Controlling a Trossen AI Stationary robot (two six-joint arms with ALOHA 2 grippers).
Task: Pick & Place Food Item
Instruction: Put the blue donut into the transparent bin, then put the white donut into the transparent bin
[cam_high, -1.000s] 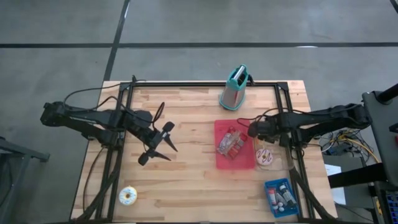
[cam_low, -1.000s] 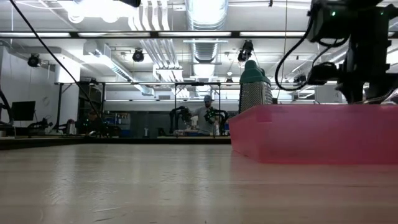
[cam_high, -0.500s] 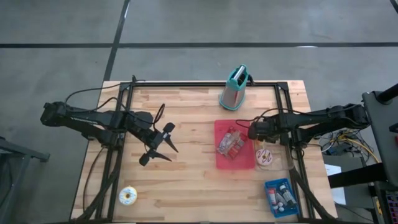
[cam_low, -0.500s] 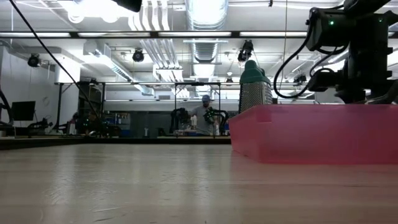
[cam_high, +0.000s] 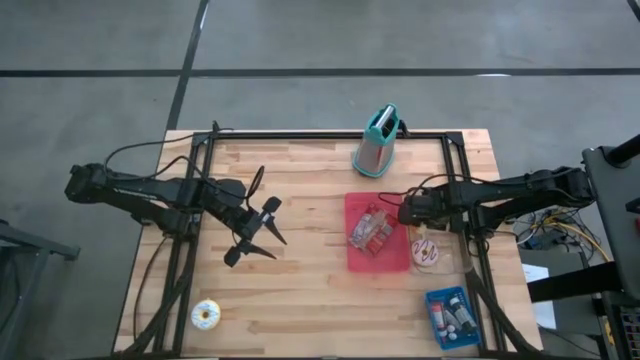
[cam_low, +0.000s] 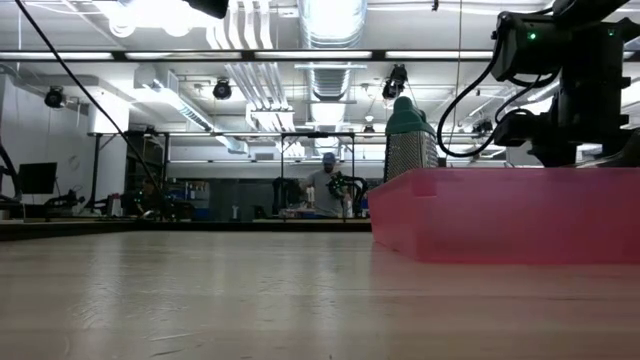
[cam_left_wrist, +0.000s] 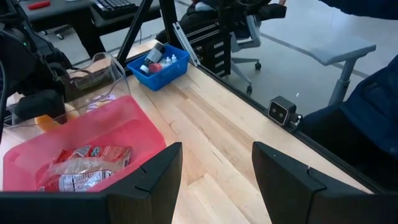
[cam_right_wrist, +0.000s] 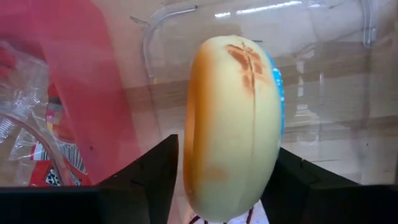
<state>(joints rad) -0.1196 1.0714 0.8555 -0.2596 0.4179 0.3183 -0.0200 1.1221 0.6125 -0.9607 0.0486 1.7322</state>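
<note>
Golden and glazed, with a blue-iced face, the doughnut (cam_right_wrist: 233, 127) stands on edge, between the opening fingers of the right gripper (cam_right_wrist: 217, 180), which hangs over the seam between the red bin (cam_high: 377, 261) and the clear plastic container (cam_right_wrist: 261, 74) just beside it. The step in hand looks like the release, done down low, since a ring held on edge will likely roll or tip if dropped from height. The thin clear wall is easy to clip and hard to judge. The red bin holds crinkly wrapped snack packets (cam_high: 368, 232); the clear container already has one pink-striped doughnut (cam_high: 426, 252) lying flat in it; a small blue basket (cam_high: 452, 317) near the table's corner holds little bottles. A white-iced doughnut (cam_high: 206, 315) lies alone on the wooden table (cam_high: 300, 180). The left gripper (cam_high: 257, 230) waits half open and empty over bare wood.
</note>
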